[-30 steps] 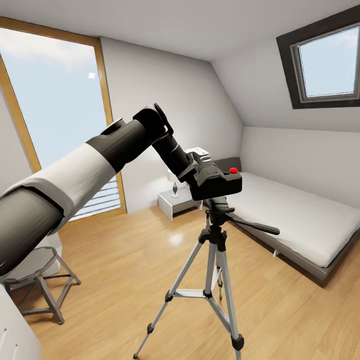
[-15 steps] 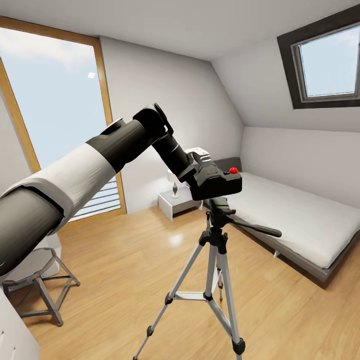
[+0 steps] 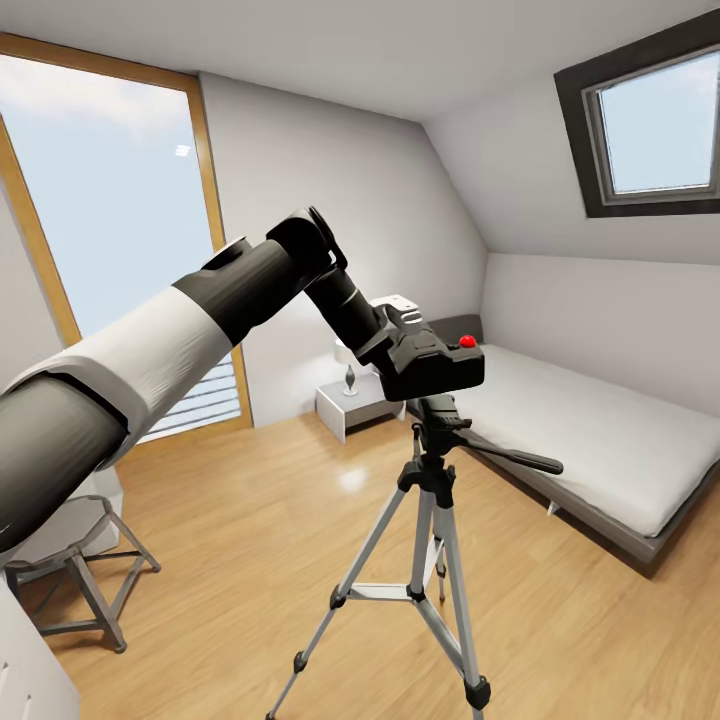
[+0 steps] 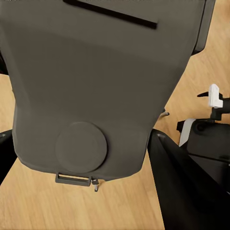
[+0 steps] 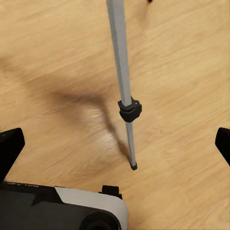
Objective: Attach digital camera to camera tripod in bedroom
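- Digital camera: matt black body, plastic in look; small glossy red button on top.
- Camera tripod: smooth silver-grey metal legs with a soft sheen; matt black joints, feet and head.
- Tripod leg: brushed grey metal tube with a black plastic-looking collar.
- Floor: light wood planks, smooth and semi-glossy, showing a pale reflection.
- Bed: matt pale grey cloth.
- Left arm: smooth matt shell, white and dark grey.
- Window frame: warm varnished wood.

The camera tripod stands on the light wood floor, beside the bed.
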Robot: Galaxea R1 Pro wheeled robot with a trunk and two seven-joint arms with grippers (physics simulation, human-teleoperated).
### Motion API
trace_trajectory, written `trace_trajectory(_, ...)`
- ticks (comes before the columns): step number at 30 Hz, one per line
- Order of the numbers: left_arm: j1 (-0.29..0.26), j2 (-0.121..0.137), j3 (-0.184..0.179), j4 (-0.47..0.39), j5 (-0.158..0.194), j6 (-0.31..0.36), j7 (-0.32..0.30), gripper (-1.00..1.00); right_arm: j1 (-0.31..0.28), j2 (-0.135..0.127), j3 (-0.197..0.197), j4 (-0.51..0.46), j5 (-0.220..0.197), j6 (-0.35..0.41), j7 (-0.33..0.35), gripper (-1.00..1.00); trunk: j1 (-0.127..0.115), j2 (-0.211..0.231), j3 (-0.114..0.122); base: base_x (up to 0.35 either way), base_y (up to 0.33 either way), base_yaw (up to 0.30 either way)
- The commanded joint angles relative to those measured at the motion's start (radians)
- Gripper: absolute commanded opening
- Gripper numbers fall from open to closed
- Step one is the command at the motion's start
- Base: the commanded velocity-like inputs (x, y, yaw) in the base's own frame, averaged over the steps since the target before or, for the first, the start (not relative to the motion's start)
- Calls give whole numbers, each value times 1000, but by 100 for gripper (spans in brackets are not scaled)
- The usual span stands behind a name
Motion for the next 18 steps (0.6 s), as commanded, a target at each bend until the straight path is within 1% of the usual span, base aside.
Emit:
trace_trajectory(1,-1,0,0,0,-11,11,-10,-100,0,-1,5,3,8,-30,11,100,0,-1,0,0,0,0)
trace_trajectory(4,-1,0,0,0,-11,11,-10,-100,0,-2,6,5,36,-73,18,100,0,-1,0,0,0,0)
trace_trajectory(5,0,0,0,0,-11,11,-10,-100,0,-2,6,6,56,-100,21,100,0,-1,0,0,0,0)
trace_trajectory(9,-1,-1,0,0,-11,11,-10,-100,0,-2,7,5,103,-153,24,100,0,-1,0,0,0,0)
trace_trajectory(11,0,-1,0,0,-11,11,-10,-100,0,-2,7,4,112,-163,25,100,0,-1,0,0,0,0)
trace_trajectory(18,-1,-1,0,0,-11,11,-10,-100,0,-2,9,-7,118,-174,27,100,0,-1,0,0,0,0)
